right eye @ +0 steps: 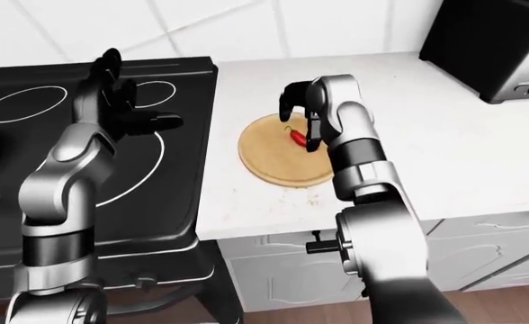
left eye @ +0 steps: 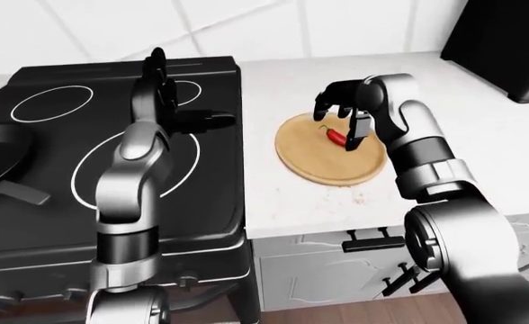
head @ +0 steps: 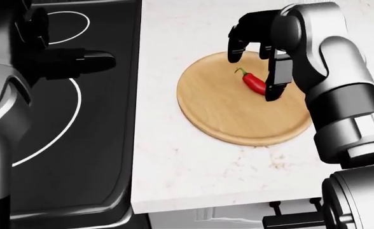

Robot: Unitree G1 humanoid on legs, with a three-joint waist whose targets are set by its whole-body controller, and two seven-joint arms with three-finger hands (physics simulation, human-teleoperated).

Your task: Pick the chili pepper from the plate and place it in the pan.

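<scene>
Black stove (left eye: 201,202) sits at our left, white countertop (head: 193,167) at right, bearing the wooden plate (head: 238,119). Our right hand (head: 263,43) hovers, fingers (head: 273,83) spread, beside the chili pepper (head: 254,83), which lies diagonally on the plate.
</scene>
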